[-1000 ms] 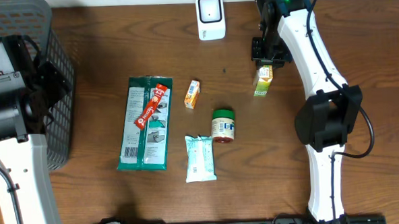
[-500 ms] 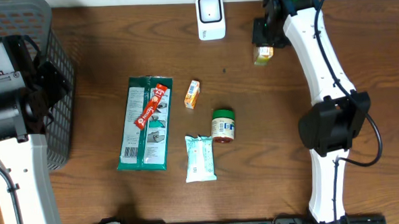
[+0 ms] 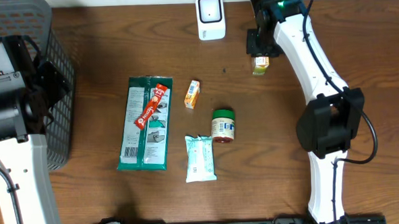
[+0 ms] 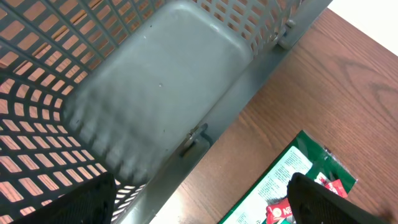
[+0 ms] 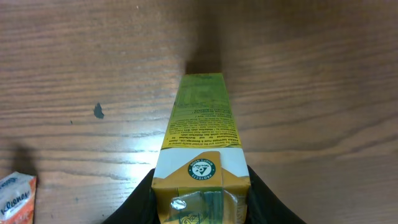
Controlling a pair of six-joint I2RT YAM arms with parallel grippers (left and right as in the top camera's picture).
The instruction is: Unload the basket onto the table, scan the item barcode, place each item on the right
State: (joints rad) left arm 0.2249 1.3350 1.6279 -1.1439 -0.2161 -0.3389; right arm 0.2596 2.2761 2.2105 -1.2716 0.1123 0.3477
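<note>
We find the right gripper (image 5: 202,202) closed on the carton (image 5: 202,140), one finger on each side of its yellow, seal-printed end. The green, text-printed face of the carton points away from the wrist camera toward the tabletop (image 3: 331,32); we cannot tell whether the far end touches the wood. From overhead, the carton (image 3: 260,64) is near the scanner (image 3: 210,17), on its right side and apart from it.

The left gripper (image 4: 205,208) is open and holds nothing, its fingers spread above the edge of the basket (image 4: 161,93).

On the tabletop lie a green pouch (image 3: 145,124) with a red sachet (image 3: 150,106) on it, an orange box (image 3: 192,94), a jar (image 3: 222,124) and a wipes pack (image 3: 200,157), all well apart from the carton.
</note>
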